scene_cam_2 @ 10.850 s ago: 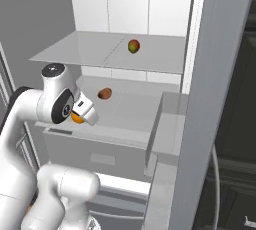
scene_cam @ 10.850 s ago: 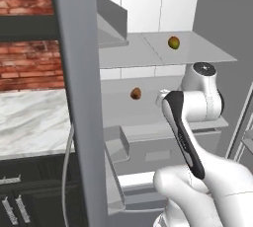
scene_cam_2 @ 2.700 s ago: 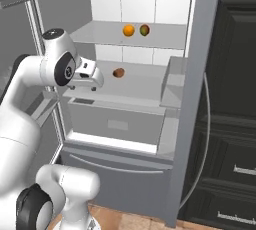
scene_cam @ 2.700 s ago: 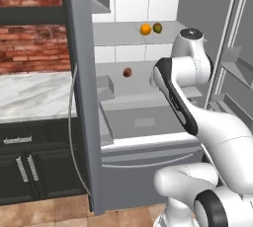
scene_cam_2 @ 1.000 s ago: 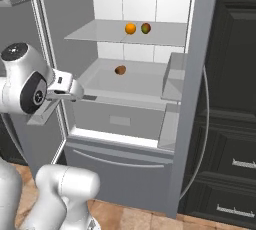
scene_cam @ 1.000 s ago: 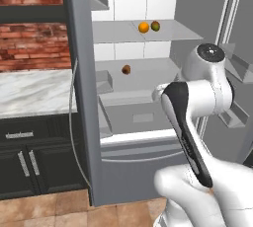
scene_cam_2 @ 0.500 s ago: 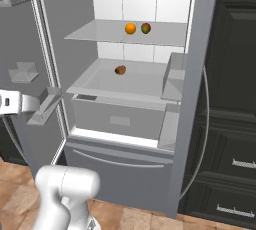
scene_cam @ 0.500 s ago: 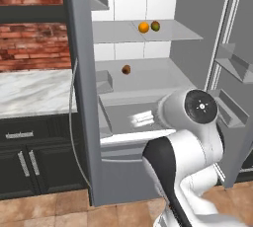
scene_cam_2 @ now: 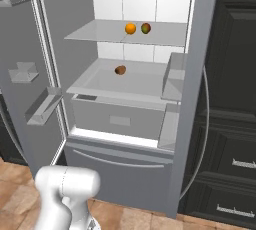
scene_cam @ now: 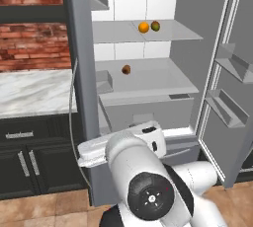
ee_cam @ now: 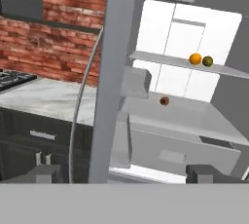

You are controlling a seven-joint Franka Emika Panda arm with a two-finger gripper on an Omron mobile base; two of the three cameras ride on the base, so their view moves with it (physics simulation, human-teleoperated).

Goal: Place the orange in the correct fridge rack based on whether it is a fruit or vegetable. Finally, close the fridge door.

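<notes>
- The orange [scene_cam: 144,27] sits on the fridge rack [scene_cam: 113,32], the higher of the two full shelves. It lies just beside a greenish-yellow round fruit [scene_cam: 155,25], and I cannot tell whether the two touch.
- One level down, a brown round item [scene_cam: 126,69] rests alone on the lower shelf [scene_cam: 153,78], above a closed drawer [scene_cam_2: 120,116].
- With the orange lying among the fruit, the placing step looks done to me; what remains is shutting the fridge door [scene_cam_2: 32,74].
- That door stands wide open, its inner bins [scene_cam_2: 42,105] facing the compartment. Its edge post [ee_cam: 111,77] rises close in front of the hand camera.
- The gripper [ee_cam: 126,173] shows as two dark fingertips [ee_cam: 46,172] set well apart near the bottom of the hand view, with nothing between them. So the jaws read as open and empty, though the tips are small and partly cut off.
- The arm is held out in front of the fridge, with the hand close to the door's edge post.
- Risk: a push near the hinge side, or with a fingertip alone, could slip off the smooth panel and leave the door ajar.
- Risk: a hard swing could jolt the shelves. The orange is a smooth ball on a flat plate, so it might roll toward the rack's front edge and block the door.
- Risk: the curved handle on the door could snag the hand on a close sweep.
</notes>
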